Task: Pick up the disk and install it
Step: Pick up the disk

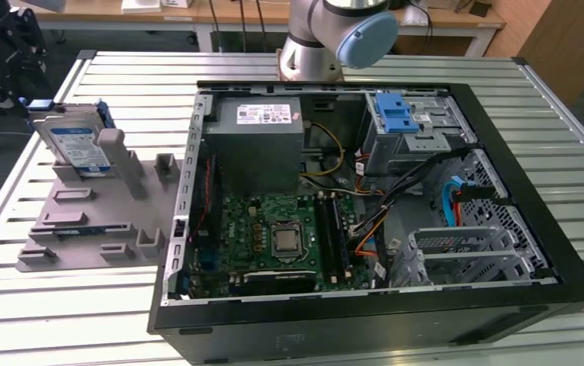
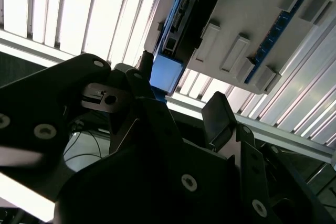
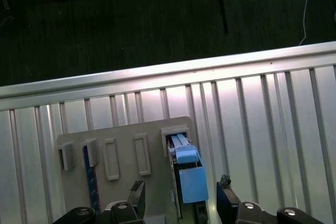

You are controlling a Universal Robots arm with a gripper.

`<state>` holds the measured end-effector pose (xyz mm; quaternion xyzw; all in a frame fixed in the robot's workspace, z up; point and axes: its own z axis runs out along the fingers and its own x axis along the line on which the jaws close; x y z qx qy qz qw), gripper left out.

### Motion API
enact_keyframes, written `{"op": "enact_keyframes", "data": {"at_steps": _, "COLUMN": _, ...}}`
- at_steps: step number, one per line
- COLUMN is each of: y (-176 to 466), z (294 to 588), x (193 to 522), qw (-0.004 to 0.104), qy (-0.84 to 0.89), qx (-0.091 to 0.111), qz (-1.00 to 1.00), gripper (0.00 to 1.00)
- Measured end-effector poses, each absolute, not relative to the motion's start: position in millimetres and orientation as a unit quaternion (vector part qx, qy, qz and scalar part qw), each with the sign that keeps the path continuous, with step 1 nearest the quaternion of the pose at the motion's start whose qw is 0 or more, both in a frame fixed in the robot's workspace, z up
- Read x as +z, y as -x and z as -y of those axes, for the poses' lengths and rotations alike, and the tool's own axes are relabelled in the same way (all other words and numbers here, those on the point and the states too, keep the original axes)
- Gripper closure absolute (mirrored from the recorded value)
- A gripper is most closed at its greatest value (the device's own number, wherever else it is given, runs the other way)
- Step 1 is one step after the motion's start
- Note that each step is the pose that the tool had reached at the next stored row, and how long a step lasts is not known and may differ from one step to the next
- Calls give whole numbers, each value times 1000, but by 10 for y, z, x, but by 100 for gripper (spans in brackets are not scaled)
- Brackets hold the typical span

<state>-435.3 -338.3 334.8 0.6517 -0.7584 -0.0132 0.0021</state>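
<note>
— Silver slatted tabletop in the exterior view, wooden furniture behind it, open PC case in the middle. Where's the disk?
— Disk stands upright in the grey holder, on the exterior view's left of the case.
— First wrist view?
— Dark floor past the tabletop edge. Claw part open, gripping nothing, one finger on each side of the disk with gaps.
— Second wrist view: slats again, claw open.
</note>
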Motion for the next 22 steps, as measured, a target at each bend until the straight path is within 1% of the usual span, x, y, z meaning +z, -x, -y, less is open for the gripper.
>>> {"op": "enact_keyframes", "data": {"at_steps": 14, "y": 4354, "z": 3342, "x": 3162, "qw": 2, "qy": -656, "qx": -13, "qz": 754, "gripper": 36}}
{"op": "enact_keyframes", "data": {"at_steps": 15, "y": 4354, "z": 3342, "x": 3162, "qw": 2, "qy": -656, "qx": -13, "qz": 754, "gripper": 37}}
{"op": "enact_keyframes", "data": {"at_steps": 16, "y": 4355, "z": 3342, "x": 3162, "qw": 2, "qy": -656, "qx": -13, "qz": 754, "gripper": 43}}
{"op": "enact_keyframes", "data": {"at_steps": 17, "y": 4355, "z": 3342, "x": 3158, "qw": 2, "qy": -656, "qx": -13, "qz": 754, "gripper": 43}}
{"op": "enact_keyframes", "data": {"at_steps": 18, "y": 4356, "z": 3342, "x": 3151, "qw": 1, "qy": -656, "qx": -12, "qz": 754, "gripper": 50}}
{"op": "enact_keyframes", "data": {"at_steps": 22, "y": 4358, "z": 3341, "x": 3117, "qw": 0, "qy": -660, "qx": -11, "qz": 752, "gripper": 50}}
